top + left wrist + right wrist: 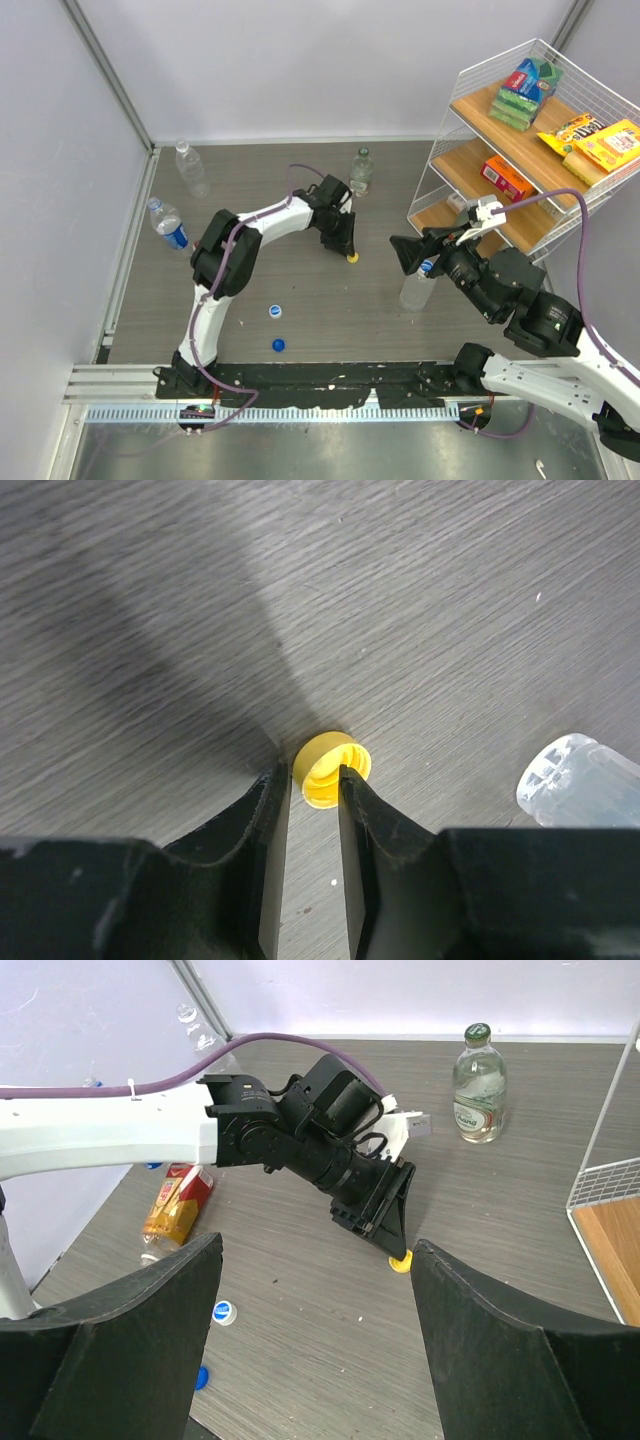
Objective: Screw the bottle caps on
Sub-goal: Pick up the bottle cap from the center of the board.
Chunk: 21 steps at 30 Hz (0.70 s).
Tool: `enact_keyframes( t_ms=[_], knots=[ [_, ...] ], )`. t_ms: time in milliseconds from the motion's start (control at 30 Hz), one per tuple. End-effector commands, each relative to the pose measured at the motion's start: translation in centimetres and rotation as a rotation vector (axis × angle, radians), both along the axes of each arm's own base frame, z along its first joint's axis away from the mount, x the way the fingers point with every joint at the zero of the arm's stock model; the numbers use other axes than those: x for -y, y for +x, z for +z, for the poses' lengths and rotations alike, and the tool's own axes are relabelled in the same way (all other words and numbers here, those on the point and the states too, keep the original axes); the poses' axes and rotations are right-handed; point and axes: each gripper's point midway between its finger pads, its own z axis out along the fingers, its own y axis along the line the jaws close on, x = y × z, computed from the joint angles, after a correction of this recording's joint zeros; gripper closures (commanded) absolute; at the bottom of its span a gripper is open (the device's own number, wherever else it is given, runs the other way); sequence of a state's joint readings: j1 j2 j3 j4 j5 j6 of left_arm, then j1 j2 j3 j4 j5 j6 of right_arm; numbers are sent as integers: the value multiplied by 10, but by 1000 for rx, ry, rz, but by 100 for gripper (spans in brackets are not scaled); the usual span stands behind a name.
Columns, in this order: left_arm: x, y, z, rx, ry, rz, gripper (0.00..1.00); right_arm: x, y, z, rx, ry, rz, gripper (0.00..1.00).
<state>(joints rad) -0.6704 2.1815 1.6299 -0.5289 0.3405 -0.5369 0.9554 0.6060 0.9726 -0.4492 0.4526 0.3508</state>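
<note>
Small round yellow plastic cap (332,765), probably light, stiff, slippery, lies open-side-up on the tabletop (300,290) near the green-capped clear bottle (361,172); best pinched across its rim. Left gripper (315,776) jaws flank it, grip uncertain; right gripper (317,1245) jaws wide apart.

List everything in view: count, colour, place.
clear bottles: 2, colourless, far left; right of centre
green-capped bottle: 1, clear, upright at back
blue-label bottle: 1, clear, left edge
amber bottle: 1, red label, lying mid-left
yellow cap: 1, yellow, mid-table
white cap: 1, blue middle, near centre
blue cap: 1, dark blue, near edge
rack: 1, white wire, wooden shelves, right
snack boxes: several, mixed colours, on rack
table: 1, grey wood grain
left gripper: 1, black, tips at yellow cap
right gripper: 1, black, open wide
</note>
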Motion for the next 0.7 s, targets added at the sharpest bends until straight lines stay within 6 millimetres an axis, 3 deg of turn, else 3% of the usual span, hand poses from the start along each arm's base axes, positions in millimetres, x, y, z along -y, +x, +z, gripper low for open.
enact_keyframes(
  t_ms=[0, 233, 433, 567, 667],
  knots=[
    [2, -7, -3, -2, 55, -16, 71, 5, 2, 6, 11, 26, -31, 20],
    [-6, -8, -6, 21, 111, -12, 81, 6, 3, 3, 5, 21, -40, 20],
    [-6, -5, -3, 39, 151, -5, 100, 6, 3, 0, -2, 22, -45, 20],
    [-1, -6, -2, 25, 129, -14, 100, 9, 4, -1, -3, 26, -59, 20],
    [7, -9, 14, 30, 54, -16, 100, 11, 5, -3, -4, 19, -68, 20]
  ],
)
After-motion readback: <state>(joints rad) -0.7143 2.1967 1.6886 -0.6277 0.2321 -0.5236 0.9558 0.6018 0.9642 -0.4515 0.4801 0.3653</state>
